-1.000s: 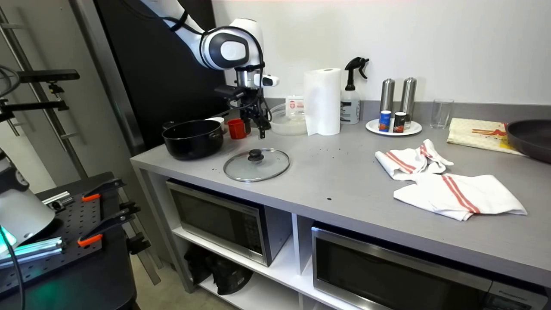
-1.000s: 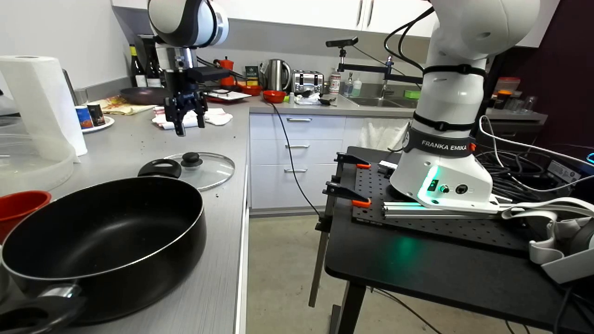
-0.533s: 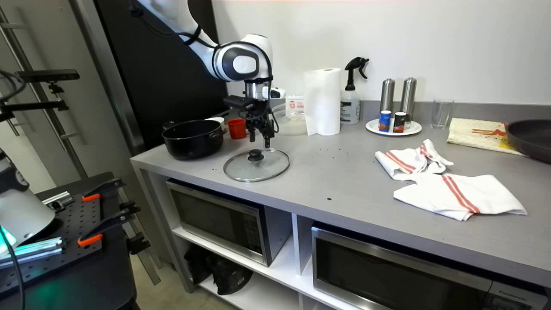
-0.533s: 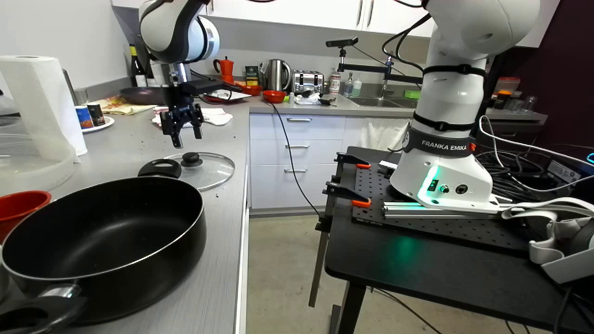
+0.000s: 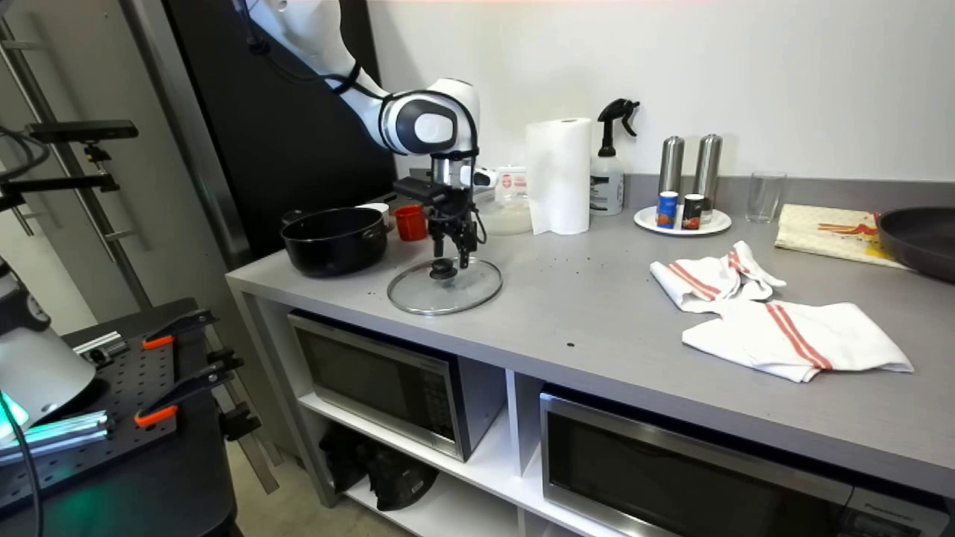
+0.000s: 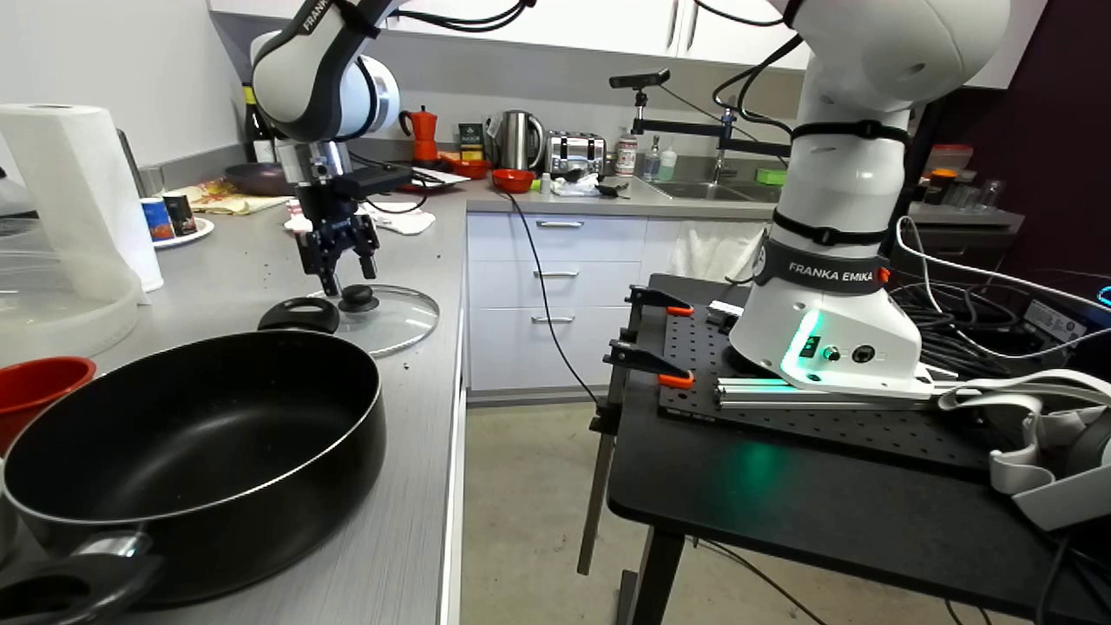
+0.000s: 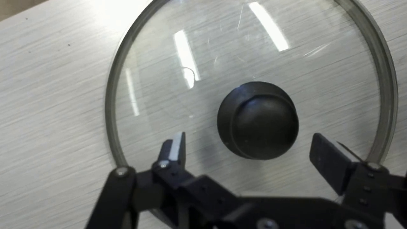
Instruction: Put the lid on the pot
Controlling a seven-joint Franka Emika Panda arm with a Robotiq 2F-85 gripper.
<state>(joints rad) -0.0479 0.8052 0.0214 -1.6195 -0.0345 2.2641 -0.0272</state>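
The lid (image 5: 427, 297) lies flat on the counter, clear glass with a metal rim and a black centre knob; it also shows in an exterior view (image 6: 395, 323). In the wrist view the lid's knob (image 7: 259, 122) sits slightly ahead of the fingertips, between their left and right reach. The black pot (image 5: 336, 250) stands uncovered to the lid's left; it is large in an exterior view (image 6: 260, 529) and its inside is empty. My gripper (image 5: 451, 258) is open and empty, pointing down just above the lid; it also shows in an exterior view (image 6: 351, 282) and the wrist view (image 7: 248, 134).
A red cup (image 5: 410, 223) stands beside the pot. A clear plastic bowl (image 5: 501, 218), a paper towel roll (image 5: 561, 179) and a spray bottle (image 5: 606, 183) stand behind the lid. White towels (image 5: 794, 339) lie to the right. The counter's front edge (image 5: 358, 304) is close to the lid.
My gripper has come down and moved toward the lid, and is now just above it near the knob. It stays open. The lid and pot have not moved.
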